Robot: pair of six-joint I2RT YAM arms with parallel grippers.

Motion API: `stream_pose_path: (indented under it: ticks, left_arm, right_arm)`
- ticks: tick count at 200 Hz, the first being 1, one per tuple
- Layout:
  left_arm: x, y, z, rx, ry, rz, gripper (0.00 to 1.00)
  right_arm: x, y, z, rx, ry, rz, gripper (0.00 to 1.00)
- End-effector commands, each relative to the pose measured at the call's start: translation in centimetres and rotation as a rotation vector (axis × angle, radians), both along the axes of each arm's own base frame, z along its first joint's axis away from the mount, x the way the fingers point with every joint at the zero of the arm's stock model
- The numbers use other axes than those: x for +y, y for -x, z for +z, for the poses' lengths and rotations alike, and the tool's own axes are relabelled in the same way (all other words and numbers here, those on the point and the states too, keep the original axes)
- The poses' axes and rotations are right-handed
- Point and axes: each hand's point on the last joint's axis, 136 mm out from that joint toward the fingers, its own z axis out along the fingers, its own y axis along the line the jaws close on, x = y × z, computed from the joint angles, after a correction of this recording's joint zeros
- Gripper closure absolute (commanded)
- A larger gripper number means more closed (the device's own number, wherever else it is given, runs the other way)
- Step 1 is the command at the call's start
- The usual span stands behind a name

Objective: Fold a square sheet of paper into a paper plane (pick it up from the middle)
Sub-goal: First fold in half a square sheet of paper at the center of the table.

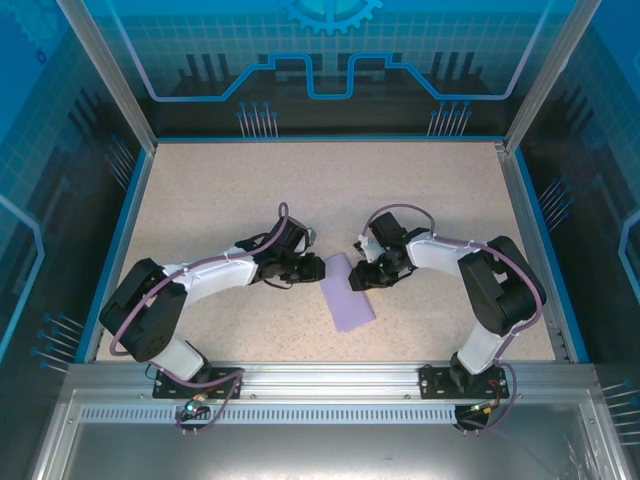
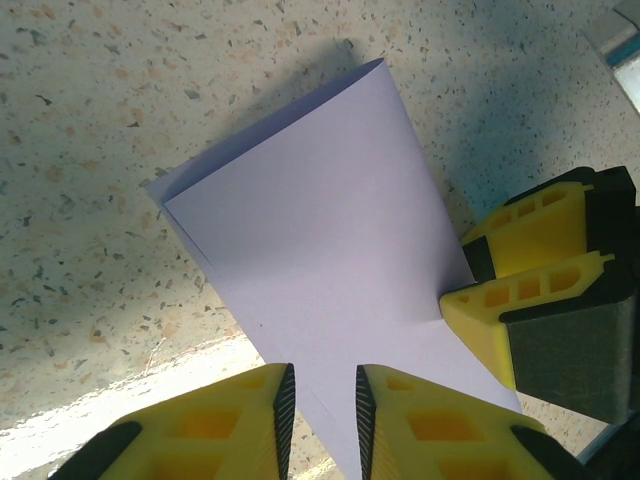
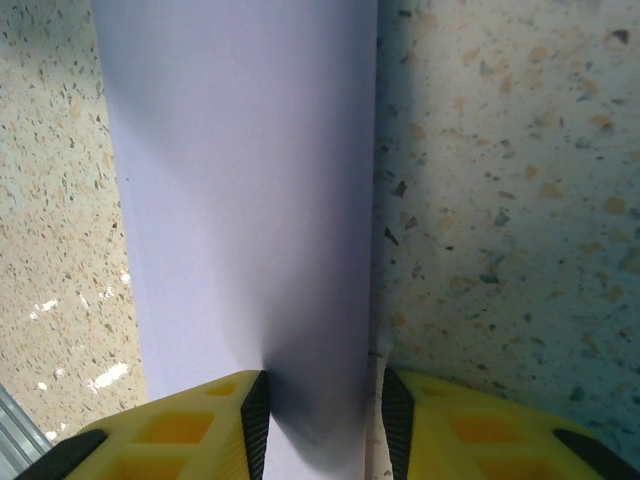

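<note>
The square sheet of paper (image 1: 348, 295) is lavender and lies on the speckled table, folded double into a long rectangle. A finished paper plane is out of view. My left gripper (image 1: 318, 268) is at the sheet's far left corner. In the left wrist view its jaws (image 2: 324, 400) stand a little apart over the paper's (image 2: 320, 230) edge, with nothing pinched. My right gripper (image 1: 360, 275) is partway along the right long edge, and one of its fingers (image 2: 480, 310) rests on the sheet. Its jaws (image 3: 322, 415) straddle the folded long edge of the paper (image 3: 240, 200), apart.
The table (image 1: 220, 200) has a blue raised border and cage posts at the corners. An aluminium rail (image 1: 320, 375) runs along the near edge, past the arm bases. A strip of metal rail (image 3: 15, 430) shows beside the paper.
</note>
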Motion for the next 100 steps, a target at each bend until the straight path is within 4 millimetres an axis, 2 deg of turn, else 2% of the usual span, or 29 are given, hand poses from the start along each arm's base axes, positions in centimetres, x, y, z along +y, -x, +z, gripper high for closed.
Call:
stream_pose_path:
  ticks: [1,100]
  left_arm:
    - [0.5,0.3,-0.1,0.011,-0.016,0.014,0.74]
    - [0.4,0.6,-0.5,0.024,-0.013,0.011,0.73]
  right_arm:
    - [0.0,0.1,-0.5,0.027,0.024,-0.023,0.61]
    - [1.2,0.3,-0.4,0.032,0.009,-0.047,0.60]
